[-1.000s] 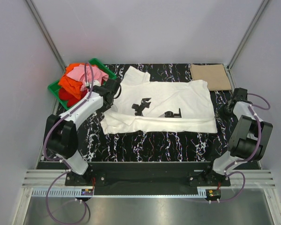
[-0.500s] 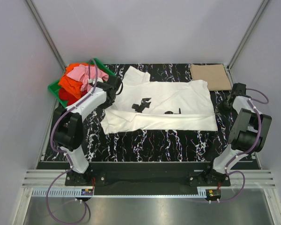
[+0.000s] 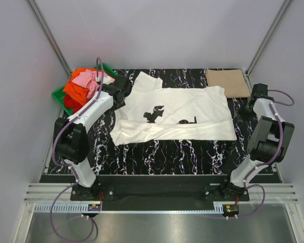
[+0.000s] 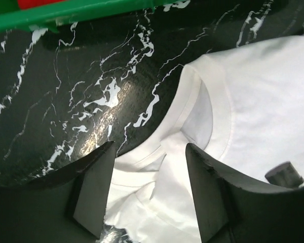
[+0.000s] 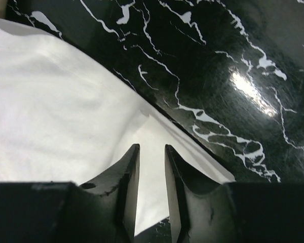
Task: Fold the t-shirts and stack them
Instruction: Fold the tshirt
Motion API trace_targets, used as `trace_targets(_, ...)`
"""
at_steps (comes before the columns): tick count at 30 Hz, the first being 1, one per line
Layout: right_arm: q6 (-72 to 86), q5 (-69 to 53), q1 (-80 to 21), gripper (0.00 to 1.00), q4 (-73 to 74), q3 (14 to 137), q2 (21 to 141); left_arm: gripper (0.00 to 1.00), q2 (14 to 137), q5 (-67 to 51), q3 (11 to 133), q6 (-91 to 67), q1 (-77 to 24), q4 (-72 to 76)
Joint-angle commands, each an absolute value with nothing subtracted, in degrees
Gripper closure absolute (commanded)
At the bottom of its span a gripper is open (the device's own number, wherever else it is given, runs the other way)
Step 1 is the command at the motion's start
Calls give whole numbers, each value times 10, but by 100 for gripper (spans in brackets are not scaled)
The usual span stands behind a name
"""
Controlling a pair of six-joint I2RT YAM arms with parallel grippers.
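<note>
A white t-shirt [image 3: 177, 114] with small black marks lies spread flat on the black marble table [image 3: 167, 152]. A folded tan t-shirt [image 3: 228, 83] rests at the far right. Pink, orange and red t-shirts [image 3: 81, 87] are heaped in the green crate [image 3: 58, 95]. My left gripper [image 3: 122, 95] stands open over the white shirt's collar [image 4: 192, 101], whose cloth lies loose between the fingers [image 4: 93, 192]. My right gripper [image 5: 152, 148] hovers at the shirt's right edge [image 5: 157, 131], jaws narrowly apart, with the cloth lying flat under them.
The crate's green rim [image 4: 66, 12] runs close behind my left gripper. Grey walls enclose the table on three sides. Bare marble [image 5: 218, 76] shows to the right of the white shirt.
Both grippers have opened and let go of the white shirt. The shirt lies much as before, its front fold still there. Both grippers shifted slightly toward the back.
</note>
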State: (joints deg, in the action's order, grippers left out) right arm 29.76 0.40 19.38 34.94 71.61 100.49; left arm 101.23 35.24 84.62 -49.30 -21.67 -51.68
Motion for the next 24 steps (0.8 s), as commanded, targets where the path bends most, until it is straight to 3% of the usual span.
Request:
trace_targets(1, 302, 38, 188, 65, 424, 729, 942, 37, 931, 308, 864, -397, -216, -481)
trace_targets(5, 312, -41, 186, 69, 406, 683, 898, 39, 844, 178, 782, -308, -246, -392)
trace_targets(10, 345, -90, 176, 81, 339, 588, 887, 37, 709, -30, 557, -294, -262, -229)
trace_targets(15, 367, -93, 176, 85, 283, 555, 929, 37, 726, -71, 479, -328, -263, -192)
trace_targets(18, 358, -68, 176, 87, 289, 562, 954, 38, 739, -57, 469, -350, -264, -199)
trace_targets(24, 323, 30, 231, 89, 337, 541, 956, 39, 723, 147, 498, -444, -262, -320)
